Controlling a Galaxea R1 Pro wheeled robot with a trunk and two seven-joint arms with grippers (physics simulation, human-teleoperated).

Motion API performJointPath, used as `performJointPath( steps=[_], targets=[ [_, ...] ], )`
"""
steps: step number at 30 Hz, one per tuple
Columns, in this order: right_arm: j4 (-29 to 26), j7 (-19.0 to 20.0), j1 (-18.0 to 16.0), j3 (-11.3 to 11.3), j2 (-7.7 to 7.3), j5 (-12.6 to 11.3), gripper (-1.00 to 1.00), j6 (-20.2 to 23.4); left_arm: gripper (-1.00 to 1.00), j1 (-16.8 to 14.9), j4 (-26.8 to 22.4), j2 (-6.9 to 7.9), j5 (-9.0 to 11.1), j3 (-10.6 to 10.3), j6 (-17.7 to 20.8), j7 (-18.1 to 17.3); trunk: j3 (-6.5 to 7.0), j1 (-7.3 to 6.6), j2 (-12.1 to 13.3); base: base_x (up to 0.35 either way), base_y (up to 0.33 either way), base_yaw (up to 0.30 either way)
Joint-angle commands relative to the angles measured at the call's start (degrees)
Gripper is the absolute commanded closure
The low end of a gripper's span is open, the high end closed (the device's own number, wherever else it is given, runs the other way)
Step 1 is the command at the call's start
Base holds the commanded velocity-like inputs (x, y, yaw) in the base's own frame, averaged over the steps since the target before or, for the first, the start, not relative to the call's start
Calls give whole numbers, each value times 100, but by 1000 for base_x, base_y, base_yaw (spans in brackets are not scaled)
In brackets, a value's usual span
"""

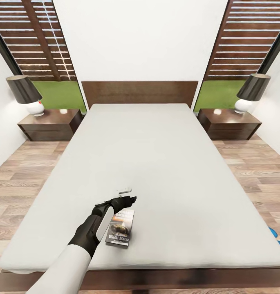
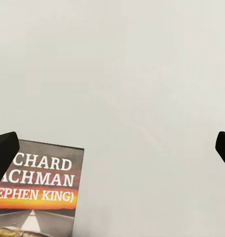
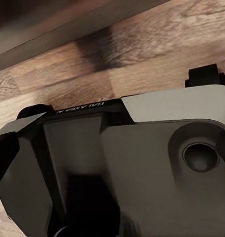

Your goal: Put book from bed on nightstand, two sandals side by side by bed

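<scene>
L gripper over bed, fingers spread wide, just beside book. R fingers: can't tell.

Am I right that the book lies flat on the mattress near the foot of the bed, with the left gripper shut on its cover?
Not quite. The book does lie flat near the foot of the bed, but the left gripper is open, not shut on it. The left wrist view shows its fingertips wide apart, with the book near one of them.

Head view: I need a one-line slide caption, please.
Left end effector open above the book on the bed, nightstands flanking the headboard.
</scene>
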Motion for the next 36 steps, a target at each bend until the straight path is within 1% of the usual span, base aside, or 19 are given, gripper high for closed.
performJointPath(
  steps=[1, 36],
  targets=[
    [17, 21, -7, -30, -4, -19, -100, 9, -100, -2, -7, -1, 17, 2, 27, -2, -23, 23, -44, 0, 0, 0],
    [17, 20, -7, -30, -4, -19, -100, 9, -100, -2, -10, -1, 17, 2, 27, -2, -651, 791, -1448, 0, 0, 0]
  ],
)
